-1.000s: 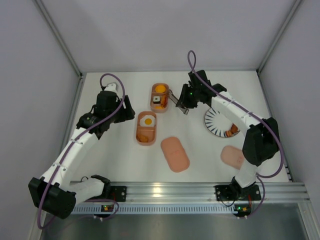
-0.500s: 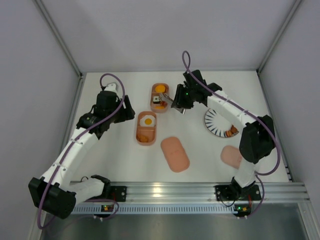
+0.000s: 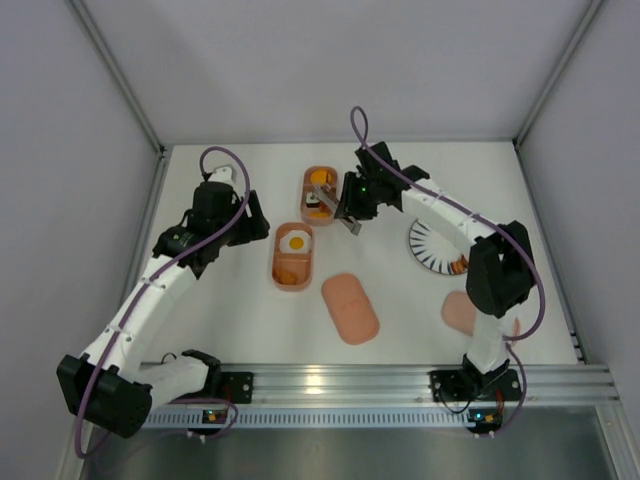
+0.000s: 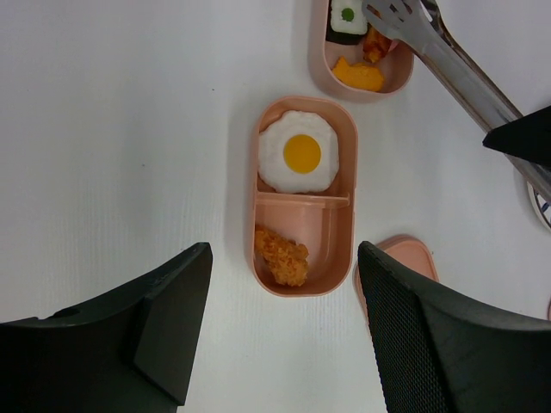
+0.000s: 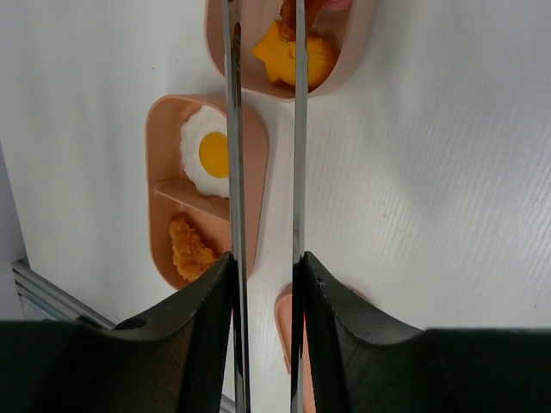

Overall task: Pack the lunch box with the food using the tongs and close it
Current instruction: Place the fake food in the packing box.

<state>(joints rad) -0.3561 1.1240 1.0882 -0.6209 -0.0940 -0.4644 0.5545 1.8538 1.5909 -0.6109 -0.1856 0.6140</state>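
My right fingers (image 5: 263,284) clamp the tongs (image 5: 295,129), tips over the far lunch box tray (image 5: 349,64) ahead, left fingers (image 4: 282,256) wide above the egg tray (image 4: 258,163); food (image 3: 462,264) on the plate (image 3: 430,245) and both lids (image 3: 350,308) await

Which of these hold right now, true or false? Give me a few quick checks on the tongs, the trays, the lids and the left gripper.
1. The right gripper grips the tongs, their tips over the far tray. True.
2. The fried egg shares the far tray with the sushi roll. False: the egg lies in the near tray; the sushi roll is in the far one.
3. Both trays are closed. False: both are open; the middle lid and the right-hand lid lie on the table.
4. The left gripper is open and holds nothing. True.
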